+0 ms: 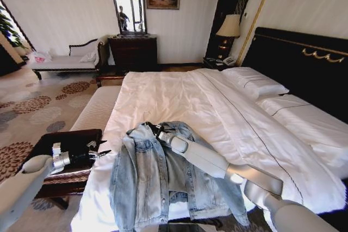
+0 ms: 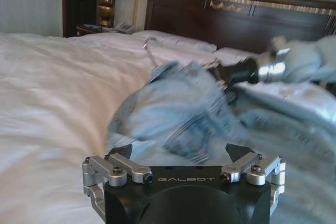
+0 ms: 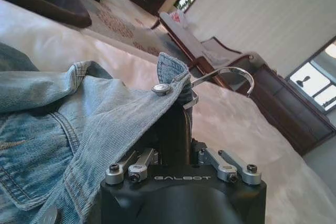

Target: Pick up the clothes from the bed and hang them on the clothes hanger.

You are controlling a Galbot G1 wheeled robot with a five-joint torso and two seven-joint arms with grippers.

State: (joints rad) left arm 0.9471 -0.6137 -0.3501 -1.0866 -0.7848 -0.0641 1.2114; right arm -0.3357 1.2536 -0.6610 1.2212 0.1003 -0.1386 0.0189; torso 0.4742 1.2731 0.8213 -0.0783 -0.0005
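The clothes, a light-blue denim jacket [image 1: 163, 177], lie crumpled at the foot of the bed [image 1: 179, 96] on its white sheet. My right gripper [image 1: 154, 130] reaches into the jacket's collar and is shut on the neck of the clothes hanger [image 3: 231, 73]. The hanger's silver hook sticks out past the collar [image 3: 170, 74], and its body is hidden under the denim. My left gripper [image 2: 181, 156] is open and holds nothing. It hovers off the bed's left side [image 1: 99, 154] and points at the jacket [image 2: 173, 108]. From there the hook [image 2: 149, 43] and my right gripper [image 2: 226, 80] show beyond the jacket.
A dark low table [image 1: 65, 142] stands under my left arm, beside a pale upholstered bench [image 1: 98, 110]. Pillows [image 1: 255, 82] and the black headboard [image 1: 304, 63] are at the far right. A dresser with mirror [image 1: 133, 50], a chaise [image 1: 65, 62] and a lamp [image 1: 228, 27] line the back wall.
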